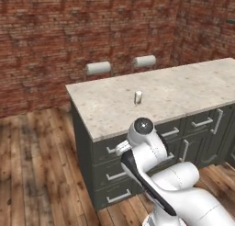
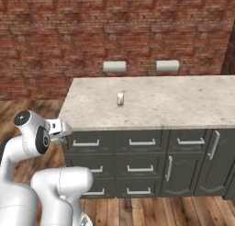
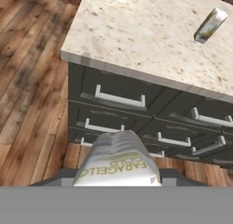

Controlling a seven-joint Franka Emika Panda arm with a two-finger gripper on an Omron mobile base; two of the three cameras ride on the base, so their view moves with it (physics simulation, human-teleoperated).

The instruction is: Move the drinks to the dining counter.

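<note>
The pincer [image 3: 117,180] is closed on a drink [image 3: 119,161], white with yellowish-green lettering, held out in front of the counter [image 3: 136,41] and below its top, over the wood floor [image 3: 32,82]. In the hand view the drink sits before the dark drawers [image 3: 118,100] with silver handles. A second drink [image 1: 138,98] stands upright on the speckled stone top, near the middle of the counter's left part and well back from the front edge. Behind the counter, two grey stools [image 2: 114,66] stand against the brick wall [image 2: 114,27].
</note>
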